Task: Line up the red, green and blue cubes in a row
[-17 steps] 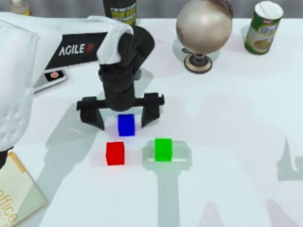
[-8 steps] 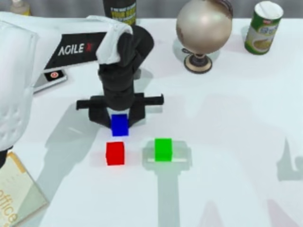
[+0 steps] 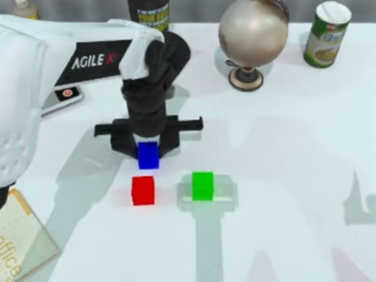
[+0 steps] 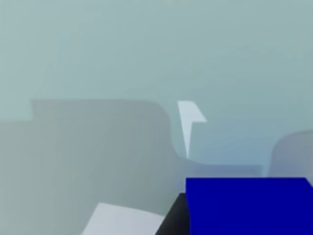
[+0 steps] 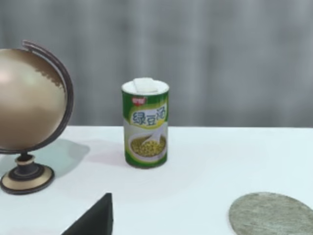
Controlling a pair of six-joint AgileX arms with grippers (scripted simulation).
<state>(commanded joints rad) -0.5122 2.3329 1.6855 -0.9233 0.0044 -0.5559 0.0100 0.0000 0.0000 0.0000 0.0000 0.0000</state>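
Observation:
My left gripper (image 3: 148, 153) reaches down from the back left and is shut on the blue cube (image 3: 148, 156), with one dark finger on each side of it. In the left wrist view the blue cube (image 4: 247, 205) fills the near corner, pressed against a dark finger (image 4: 176, 218). The red cube (image 3: 143, 190) lies just in front of the blue one. The green cube (image 3: 202, 185) sits to the right of the red one, level with it. My right arm is parked outside the top view.
A globe (image 3: 252, 35) on a stand, a green can (image 3: 327, 33) and a dark bottle (image 3: 148, 13) stand along the back edge. A small flat device (image 3: 61, 97) lies at the left and a book (image 3: 17, 241) at the front left. A round mat (image 5: 274, 215) shows in the right wrist view.
One second ago the left gripper's fingers stood wide apart around the blue cube. They have since closed on it, and the cube shifted slightly to the left.

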